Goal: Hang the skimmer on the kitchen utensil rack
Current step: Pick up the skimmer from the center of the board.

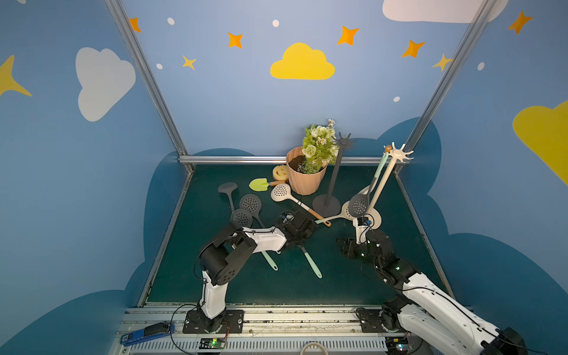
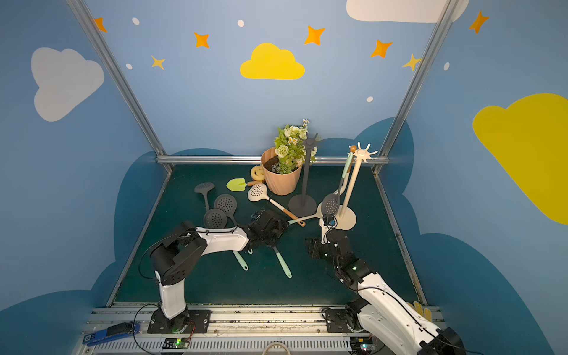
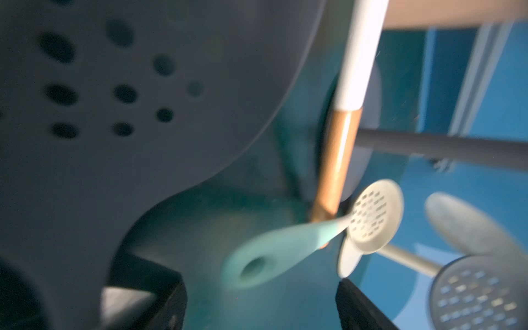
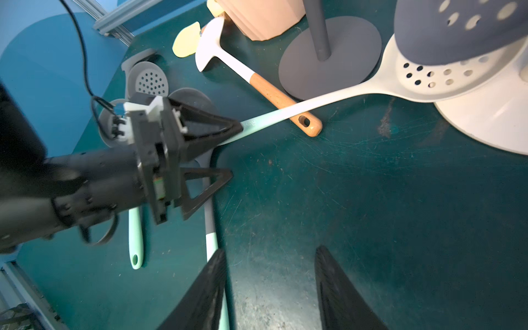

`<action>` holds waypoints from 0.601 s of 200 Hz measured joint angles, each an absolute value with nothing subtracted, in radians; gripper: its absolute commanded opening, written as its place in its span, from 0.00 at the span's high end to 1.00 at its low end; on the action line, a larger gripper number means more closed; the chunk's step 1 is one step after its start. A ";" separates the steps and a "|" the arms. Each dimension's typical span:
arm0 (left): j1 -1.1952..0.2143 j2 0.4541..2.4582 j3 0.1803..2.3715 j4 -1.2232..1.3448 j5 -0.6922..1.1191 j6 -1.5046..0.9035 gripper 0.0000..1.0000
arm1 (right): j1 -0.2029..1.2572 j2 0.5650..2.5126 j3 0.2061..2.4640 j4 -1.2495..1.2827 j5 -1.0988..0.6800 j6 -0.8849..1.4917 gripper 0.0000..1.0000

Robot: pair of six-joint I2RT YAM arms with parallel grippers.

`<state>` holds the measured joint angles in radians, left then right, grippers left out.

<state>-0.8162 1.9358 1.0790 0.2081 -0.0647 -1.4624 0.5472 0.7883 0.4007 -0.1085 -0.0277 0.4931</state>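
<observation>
Skimmer handle (image 4: 314,106) sits between the wide-parted fingers of your left gripper (image 4: 235,150), unclamped; your right gripper (image 4: 271,251) hovers half open, empty.

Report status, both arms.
Left end effector open around white skimmer handle tip. Right end effector open, empty. Wooden-handled skimmer lies under that handle.

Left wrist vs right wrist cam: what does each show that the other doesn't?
Left wrist only: the hole in the white skimmer's mint handle end; in the right wrist view the left pincer hides it.
Right wrist only: that pincer whole, open, the handle between its jaws; the right pincer, open and empty; a yellow shovel; two mint handles on the mat.
Both: the white skimmer, the wood-handled skimmer, the grey rack, the hung grey skimmer.
</observation>
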 measured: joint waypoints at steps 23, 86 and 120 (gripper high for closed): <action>-0.816 1.975 1.084 0.290 -0.124 -1.504 0.20 | 0.546 0.748 0.398 -0.125 -0.027 0.493 0.50; -0.812 2.072 1.074 0.534 -0.199 -1.536 0.54 | 0.524 0.736 0.398 -0.135 -0.027 0.493 0.50; -0.812 2.062 1.063 0.623 -0.223 -1.503 0.66 | 0.511 0.739 0.398 -0.138 -0.028 0.490 0.50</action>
